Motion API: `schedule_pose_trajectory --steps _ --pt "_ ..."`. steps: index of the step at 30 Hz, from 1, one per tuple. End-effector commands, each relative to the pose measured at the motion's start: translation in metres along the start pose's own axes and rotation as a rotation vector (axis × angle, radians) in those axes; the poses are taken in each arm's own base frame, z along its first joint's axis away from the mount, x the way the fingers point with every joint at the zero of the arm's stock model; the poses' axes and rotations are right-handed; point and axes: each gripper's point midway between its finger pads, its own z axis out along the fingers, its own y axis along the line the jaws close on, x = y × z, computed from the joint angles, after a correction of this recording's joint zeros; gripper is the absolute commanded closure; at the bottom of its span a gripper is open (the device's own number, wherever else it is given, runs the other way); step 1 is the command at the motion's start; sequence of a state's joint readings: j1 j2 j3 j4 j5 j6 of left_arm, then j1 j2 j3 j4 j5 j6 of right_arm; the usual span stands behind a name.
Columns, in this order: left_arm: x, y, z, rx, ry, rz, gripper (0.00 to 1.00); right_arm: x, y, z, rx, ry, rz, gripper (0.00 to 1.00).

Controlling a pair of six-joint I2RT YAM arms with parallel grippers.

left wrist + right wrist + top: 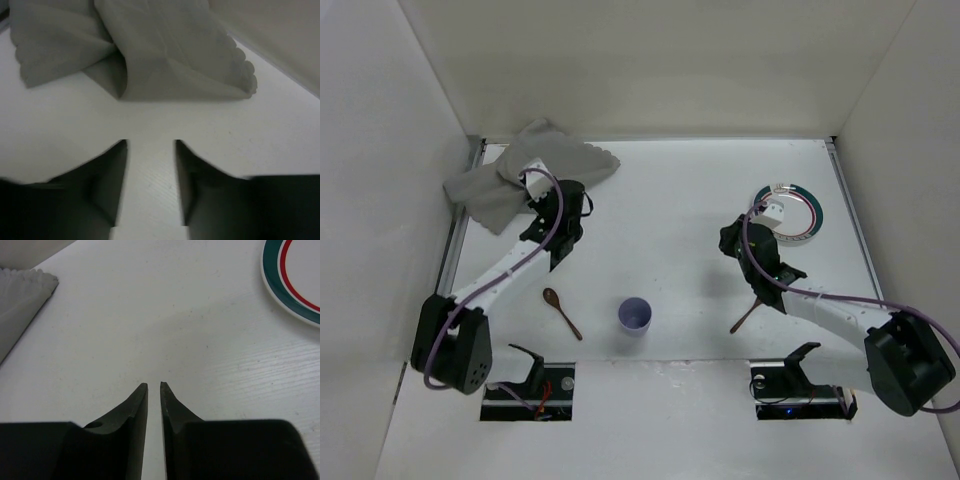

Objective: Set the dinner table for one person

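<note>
The dinner table point(680, 200) is a white tabletop. A crumpled grey cloth point(535, 165) lies at its far left corner. My left gripper point(548, 205) hovers just in front of the cloth point(165, 50), open and empty point(150, 142). A white plate point(790, 212) with a green and red rim sits at the far right. My right gripper point(728, 238) is left of the plate point(295, 275), shut with a thin gap and empty point(154, 385). A brown spoon point(562, 312) and a lilac cup point(635, 316) sit near the front.
Another brown utensil point(748, 315) lies at the front right, partly under my right arm. Metal rails point(455, 240) run along the side edges, and white walls stand close on three sides. The cloth's scalloped edge point(20, 295) shows in the right wrist view.
</note>
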State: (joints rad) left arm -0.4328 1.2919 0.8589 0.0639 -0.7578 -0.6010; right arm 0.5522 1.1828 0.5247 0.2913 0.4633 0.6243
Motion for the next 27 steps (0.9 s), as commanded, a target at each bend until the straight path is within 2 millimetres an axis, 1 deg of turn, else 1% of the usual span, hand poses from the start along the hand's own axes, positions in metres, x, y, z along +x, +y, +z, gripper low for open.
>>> schedule_pose_trajectory --steps 1,2,3,4,5,6,7,8,9,11,14,15,17,18,19,20,22,23,24,25,27 --pt "-0.045 -0.024 0.03 0.017 -0.11 -0.056 0.82 -0.016 0.019 0.001 -0.043 -0.035 0.01 0.75" --pt "-0.048 -0.024 0.043 -0.011 -0.106 -0.041 0.82 -0.017 0.02 0.001 -0.044 -0.036 0.01 0.72" --pt "-0.051 -0.023 0.052 -0.035 -0.102 -0.03 0.8 -0.016 0.02 0.001 -0.048 -0.036 0.007 0.7" --pt "-0.054 -0.019 0.066 -0.066 -0.098 -0.024 0.72 -0.016 0.021 0.002 -0.05 -0.036 0.006 0.68" --pt "-0.058 -0.016 0.08 -0.094 -0.095 -0.024 0.62 -0.016 0.021 0.001 -0.053 -0.035 0.006 0.65" --pt "-0.059 -0.013 0.09 -0.114 -0.092 -0.022 0.54 -0.016 0.022 0.001 -0.057 -0.033 0.006 0.61" --pt "-0.063 -0.008 0.102 -0.138 -0.092 -0.017 0.45 -0.015 0.023 0.001 -0.062 -0.029 0.006 0.57" --pt "-0.063 -0.006 0.114 -0.155 -0.081 0.001 0.4 -0.015 0.024 0.001 -0.067 -0.029 0.006 0.53" --pt "-0.06 -0.005 0.125 -0.161 -0.056 0.03 0.38 -0.016 0.025 0.0 -0.074 -0.027 0.007 0.47" --pt "-0.048 -0.008 0.142 -0.159 0.002 0.099 0.36 -0.016 0.026 0.0 -0.079 -0.027 0.005 0.41" --pt "-0.023 -0.009 0.16 -0.16 0.084 0.165 0.35 -0.014 0.026 0.001 -0.077 -0.025 0.002 0.38" --pt "-0.011 -0.01 0.163 -0.162 0.112 0.178 0.35 -0.014 0.026 0.001 -0.079 -0.024 0.002 0.37" --pt "0.004 -0.009 0.169 -0.169 0.147 0.199 0.38 -0.013 0.027 0.002 -0.082 -0.018 0.001 0.37" --pt "0.014 -0.011 0.17 -0.17 0.173 0.221 0.41 -0.012 0.027 0.002 -0.083 -0.014 -0.001 0.37" --pt "0.023 -0.013 0.17 -0.169 0.193 0.234 0.45 -0.011 0.028 0.003 -0.083 -0.012 -0.002 0.37" --pt "0.033 -0.019 0.169 -0.153 0.213 0.248 0.53 -0.01 0.027 0.003 -0.082 -0.01 -0.003 0.37" --pt "0.056 -0.036 0.163 -0.094 0.258 0.271 0.72 -0.011 0.028 0.003 -0.086 -0.01 -0.004 0.37" --pt "0.064 -0.044 0.159 -0.068 0.273 0.279 0.77 -0.012 0.029 0.002 -0.087 -0.013 -0.002 0.36" --pt "0.073 -0.056 0.154 -0.031 0.289 0.286 0.83 -0.012 0.029 0.002 -0.088 -0.014 -0.002 0.36" --pt "0.081 -0.072 0.147 0.011 0.3 0.287 0.88 -0.012 0.029 0.002 -0.088 -0.014 -0.002 0.36" --pt "0.094 -0.105 0.128 0.109 0.31 0.302 0.92 -0.011 0.028 0.001 -0.087 -0.013 -0.002 0.36"
